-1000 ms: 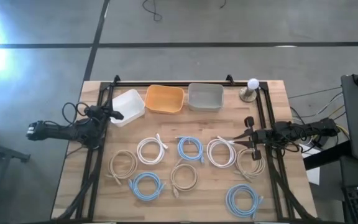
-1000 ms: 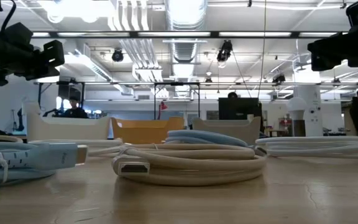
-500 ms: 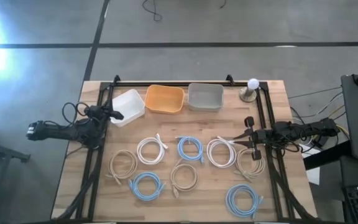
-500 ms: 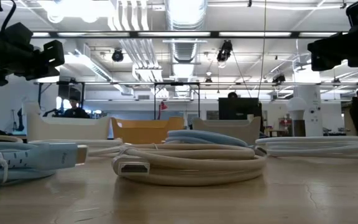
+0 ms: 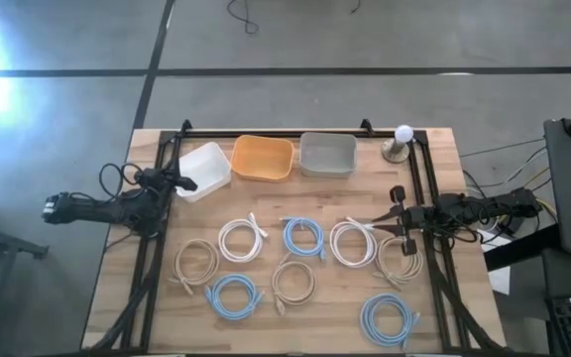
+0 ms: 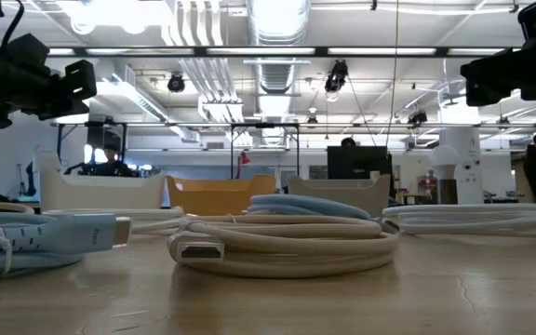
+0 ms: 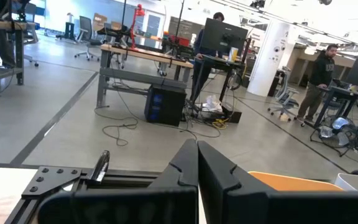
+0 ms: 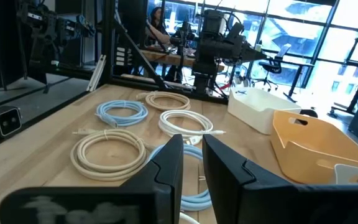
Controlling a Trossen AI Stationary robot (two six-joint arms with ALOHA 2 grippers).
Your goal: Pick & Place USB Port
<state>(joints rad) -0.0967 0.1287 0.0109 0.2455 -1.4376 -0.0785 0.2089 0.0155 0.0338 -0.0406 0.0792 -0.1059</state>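
Right gripper [image 5: 380,222] hangs above the table's right side, its tips over the edge of the white coil [image 5: 352,243] and just beside the beige coil [image 5: 399,260]; its wrist view shows the fingers [image 8: 169,163] only a narrow slit apart with nothing between them. Left gripper [image 5: 188,183] waits at the left edge, close to the white bin [image 5: 204,169], its fingers [image 7: 182,171] pressed together and empty. The task's things, coiled USB cables, all lie on the table [image 5: 444,169]: besides those two, a blue coil [image 5: 303,236] in the middle, others in white, beige and blue spread across the near half, and one plug [image 6: 189,249] facing the low camera. The white bin, orange bin [image 5: 263,159] and grey bin [image 5: 327,154] stand in a row along the far edge, and as far as the high view shows, none holds a cable. My judgement is that the task is at its very start, with the first pick not yet made. Next, the right gripper would most likely need to spread wider, drop onto the white coil's strands below it and close across the bundle, not on a single loop, so the coil lifts whole. Which bin is meant for it I cannot tell; colour sorting is only a guess.
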